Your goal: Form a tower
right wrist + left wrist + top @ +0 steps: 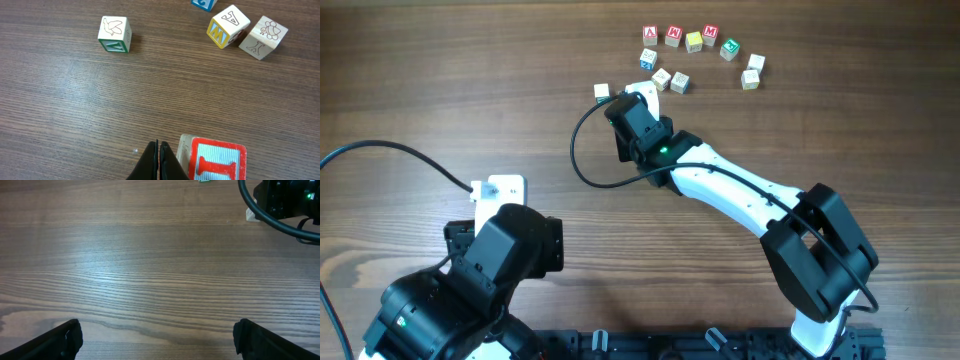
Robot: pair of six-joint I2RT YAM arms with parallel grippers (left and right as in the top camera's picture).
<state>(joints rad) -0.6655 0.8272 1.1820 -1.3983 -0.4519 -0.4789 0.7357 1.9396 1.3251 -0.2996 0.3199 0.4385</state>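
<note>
Wood-grain counter fills every view, bare over most of its near half. Across it the right arm stretches far forward toward the back, while the left arm sits folded close to the base.

The left hand is spread as wide as it goes and has hold of nothing; only plain wood lies between its two dark fingers. It is well apart from all the cubes.

The right hand is closed tight, finger against finger, with nothing pinched between them. It points down at the counter.

The tower stands just beside those closed fingertips, on the right side of the right wrist view, its red-marked top face turned up at the camera. Its long axis is upright, so it is seen end on. How many cubes it counts cannot be told from here, nor whether the fingers touch its pale side. From overhead the hand hides it.

Loose cubes lie scattered beyond. A bird-marked cube is off to the upper left of the fingertips; a yellow-edged cube and a bee-marked cube, touching or nearly so, are to the upper right.

The right arm is plainly the nearer one for any next move. To bring another cube it would probably have to open, then travel forward and away from the tower, and it sits close enough that a sideways swing could knock the stack over.
</note>
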